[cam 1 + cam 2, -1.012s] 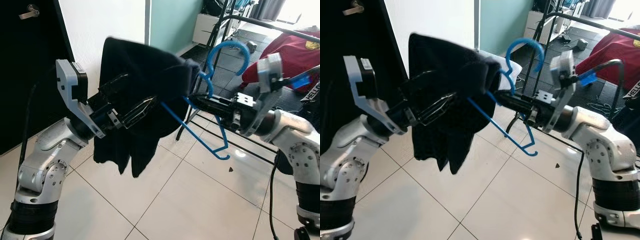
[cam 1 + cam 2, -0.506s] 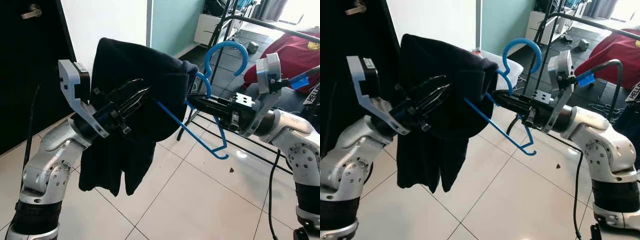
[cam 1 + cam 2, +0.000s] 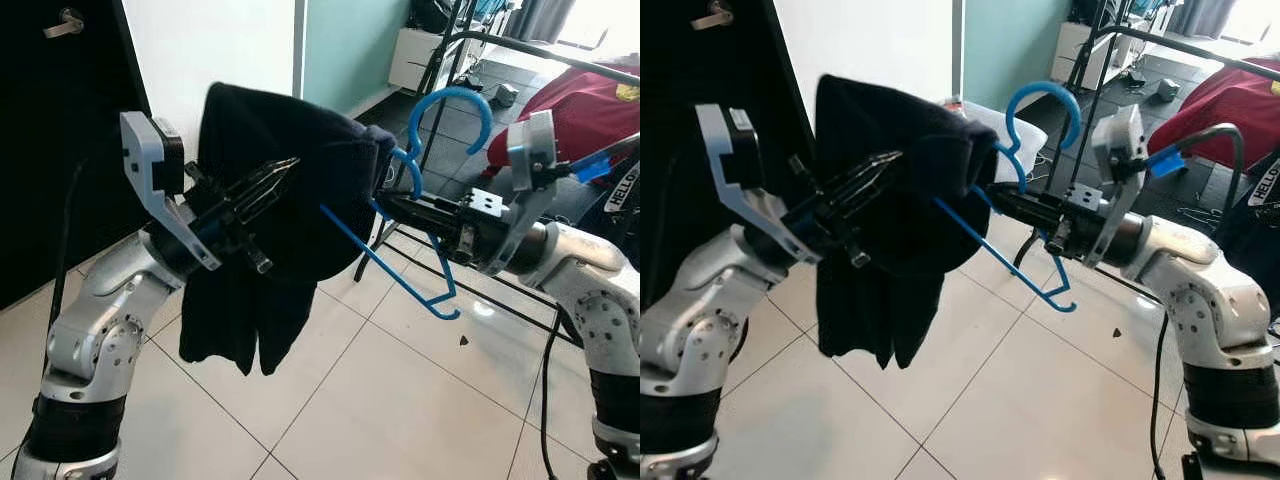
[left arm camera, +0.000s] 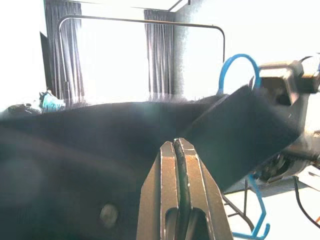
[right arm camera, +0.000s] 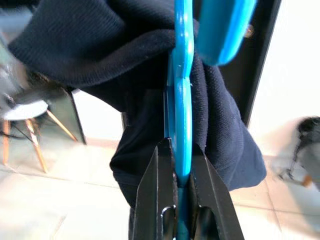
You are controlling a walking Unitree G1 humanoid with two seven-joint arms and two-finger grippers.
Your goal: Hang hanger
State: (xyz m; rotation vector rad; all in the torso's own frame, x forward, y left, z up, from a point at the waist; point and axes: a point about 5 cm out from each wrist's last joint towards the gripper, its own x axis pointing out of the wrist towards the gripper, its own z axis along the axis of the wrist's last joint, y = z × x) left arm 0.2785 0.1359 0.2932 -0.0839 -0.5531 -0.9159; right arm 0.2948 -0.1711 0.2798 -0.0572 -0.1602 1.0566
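A blue plastic hanger (image 3: 392,266) is held out in front of me, hook (image 3: 452,98) upward, with a dark navy garment (image 3: 300,215) draped over its left end and hanging down. My right gripper (image 3: 388,204) is shut on the hanger's neck; the right wrist view shows its fingers (image 5: 155,190) clamped on the blue plastic (image 5: 181,100). My left gripper (image 3: 288,164) points up and to the right against the garment's front. In the left wrist view its fingers (image 4: 162,170) are shut with a thin dark strip of the cloth (image 4: 100,140) between them.
A black clothes rack (image 3: 437,62) stands behind the hanger, with a red garment (image 3: 585,110) over its right part. A black door (image 3: 50,160) and a white wall (image 3: 220,40) are at the left. Tiled floor (image 3: 400,400) lies below.
My left gripper has stayed at about the same height against the garment and its fingers, spread a second ago, have come together. The cloth shifted. The right gripper and hanger stay nearly still.
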